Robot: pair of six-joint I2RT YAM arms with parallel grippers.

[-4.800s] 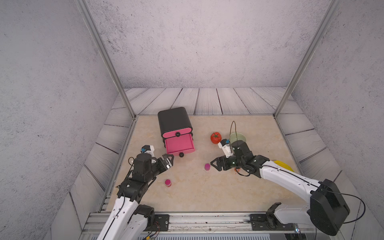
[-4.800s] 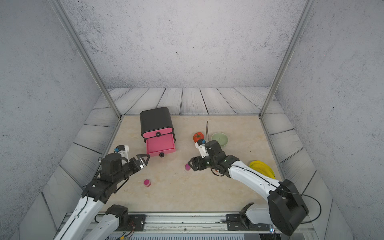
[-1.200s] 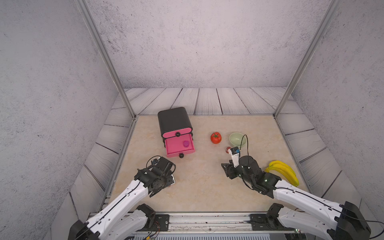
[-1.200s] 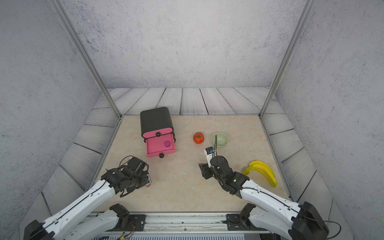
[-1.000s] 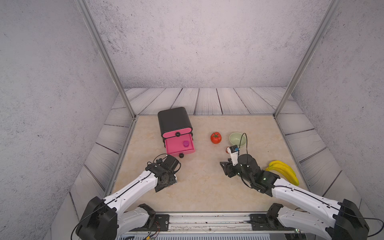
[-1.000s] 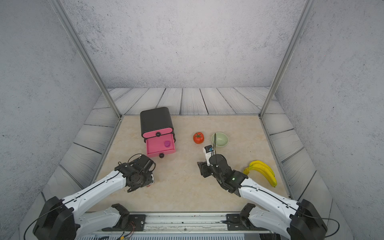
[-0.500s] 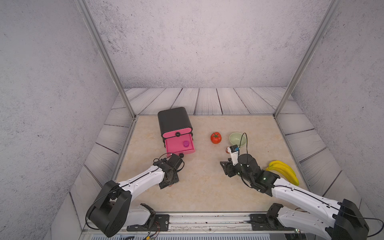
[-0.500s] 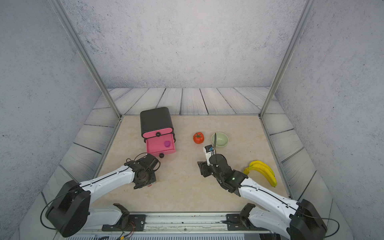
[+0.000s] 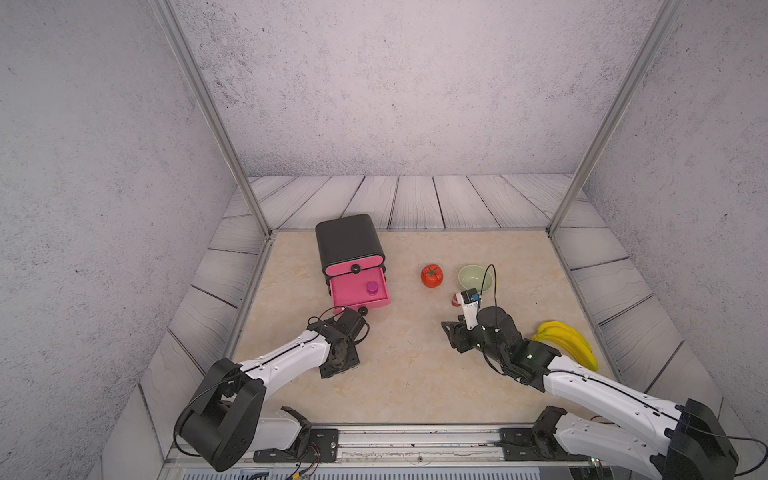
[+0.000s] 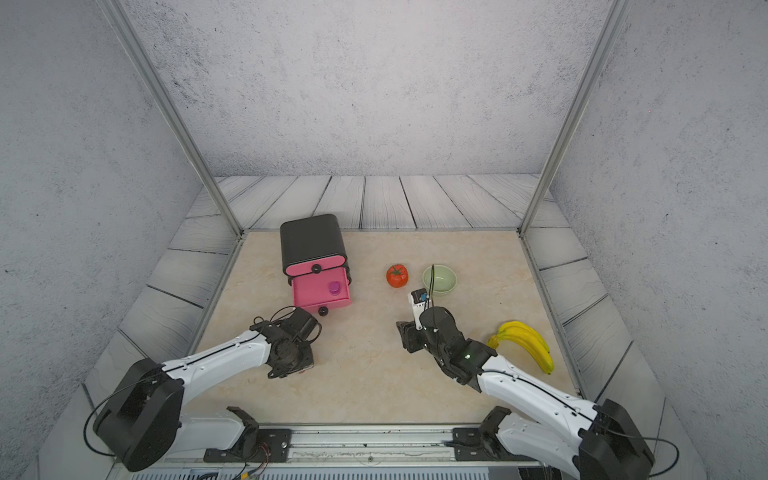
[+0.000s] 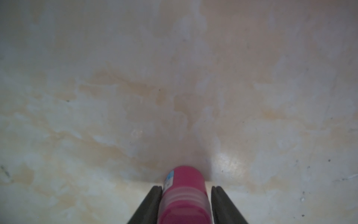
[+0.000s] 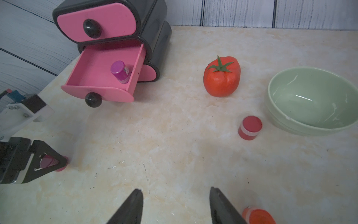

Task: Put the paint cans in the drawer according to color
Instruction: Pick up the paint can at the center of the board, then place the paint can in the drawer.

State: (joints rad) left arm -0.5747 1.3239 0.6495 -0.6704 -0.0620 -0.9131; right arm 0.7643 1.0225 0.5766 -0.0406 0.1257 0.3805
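Left pincer (image 11: 186,187) grasps a magenta can (image 11: 184,180), right pincer (image 12: 175,190) gapes empty; drawer (image 12: 95,64) holds a second can (image 12: 120,71).

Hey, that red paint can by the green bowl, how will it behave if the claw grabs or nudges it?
The red paint can stands upright and squat, so a nudge would probably slide it rather than tip it. Its round, smooth-looking wall may slip in a loose pinch. Knocked onto its side, it would likely roll.

i can read nothing: the sticker (image 11: 169,179) on the pink can (image 11: 185,192) and the purple can's (image 12: 120,72) are blurred.
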